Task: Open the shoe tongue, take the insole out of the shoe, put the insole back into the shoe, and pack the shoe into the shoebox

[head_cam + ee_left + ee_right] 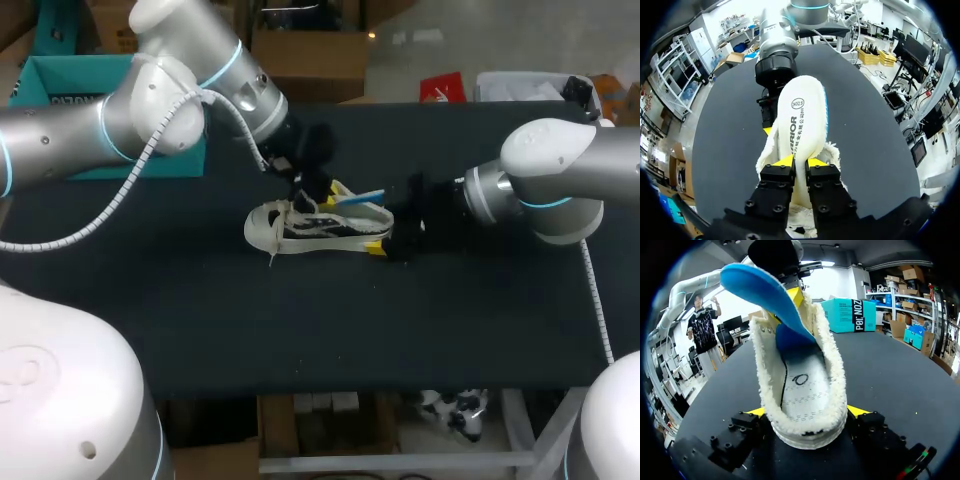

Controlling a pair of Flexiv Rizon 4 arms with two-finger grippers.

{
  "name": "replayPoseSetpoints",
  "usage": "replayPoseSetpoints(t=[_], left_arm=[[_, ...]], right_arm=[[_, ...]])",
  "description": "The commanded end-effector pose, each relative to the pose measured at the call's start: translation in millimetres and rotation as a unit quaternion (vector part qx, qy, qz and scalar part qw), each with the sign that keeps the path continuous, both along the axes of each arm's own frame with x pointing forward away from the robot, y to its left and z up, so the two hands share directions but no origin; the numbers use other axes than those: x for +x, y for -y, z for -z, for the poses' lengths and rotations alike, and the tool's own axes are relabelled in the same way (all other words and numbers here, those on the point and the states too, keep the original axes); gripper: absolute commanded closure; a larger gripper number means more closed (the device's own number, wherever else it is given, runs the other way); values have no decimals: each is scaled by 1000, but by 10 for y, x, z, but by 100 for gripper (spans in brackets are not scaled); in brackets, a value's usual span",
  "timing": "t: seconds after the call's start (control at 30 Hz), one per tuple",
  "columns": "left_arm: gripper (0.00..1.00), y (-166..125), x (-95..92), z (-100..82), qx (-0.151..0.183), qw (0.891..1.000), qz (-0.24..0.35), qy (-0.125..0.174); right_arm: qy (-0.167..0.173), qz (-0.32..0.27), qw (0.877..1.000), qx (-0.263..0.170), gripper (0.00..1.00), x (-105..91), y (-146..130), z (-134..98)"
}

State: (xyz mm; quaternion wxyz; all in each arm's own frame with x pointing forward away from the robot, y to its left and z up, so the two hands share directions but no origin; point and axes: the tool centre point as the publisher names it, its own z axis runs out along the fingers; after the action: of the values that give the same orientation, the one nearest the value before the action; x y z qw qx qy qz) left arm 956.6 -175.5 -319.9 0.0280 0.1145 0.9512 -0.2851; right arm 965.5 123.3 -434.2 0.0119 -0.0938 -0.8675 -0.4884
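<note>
A white shoe (310,228) with a fleecy lining lies on its sole mid-table, toe to the left. My left gripper (318,185) hangs over its opening, shut on the middle of the insole (802,122). The insole has a blue top and a white underside, and it slants up out of the shoe with its front end still inside. My right gripper (807,411) straddles the heel of the shoe (805,390), with a yellow tip pressed against each side. The teal shoebox (60,85) stands at the back left.
The black table (300,330) is bare in front of the shoe. The shoe's white laces (272,235) trail off its toe. My right arm (560,185) lies across the table's right side, and the left arm (150,105) spans the back left, partly covering the box.
</note>
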Motion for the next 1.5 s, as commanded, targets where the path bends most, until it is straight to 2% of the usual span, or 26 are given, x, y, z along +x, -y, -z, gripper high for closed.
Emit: replayPoseSetpoints(t=[0.03, 0.13, 0.37, 0.97, 1.0, 1.03, 1.07, 1.1, 1.5], left_arm=[[100, -56, -44, -49, -48, 999, 5, -6], [100, -30, -101, -141, -83, 997, 0, -4], [100, 85, -238, -334, -136, 991, -3, -1], [100, 150, -465, -749, -218, 975, -51, 14], [100, 152, -475, -769, -222, 974, -51, 15], [100, 154, -483, -793, -226, 973, -52, 16], [100, 157, -490, -815, -228, 972, -52, 17], [100, 159, -497, -835, -232, 971, -53, 18], [100, 166, -549, -1052, -265, 962, -55, 22]], right_arm=[[-1, 0, 1000, 1, 100, 15, -5, 117], [-1, 0, 1000, 1, 100, 15, -5, 117], [-1, 0, 1000, 1, 100, 15, -5, 117], [5, -6, 1000, -3, 100, 45, 38, 52], [5, -7, 1000, -2, 71, 50, 43, 45], [5, -8, 1000, -2, 51, 55, 47, 37], [5, -9, 1000, -3, 16, 59, 51, 30], [5, -10, 1000, -3, 0, 63, 54, 21], [-12, 6, 1000, -27, 0, 3, 227, -96]])
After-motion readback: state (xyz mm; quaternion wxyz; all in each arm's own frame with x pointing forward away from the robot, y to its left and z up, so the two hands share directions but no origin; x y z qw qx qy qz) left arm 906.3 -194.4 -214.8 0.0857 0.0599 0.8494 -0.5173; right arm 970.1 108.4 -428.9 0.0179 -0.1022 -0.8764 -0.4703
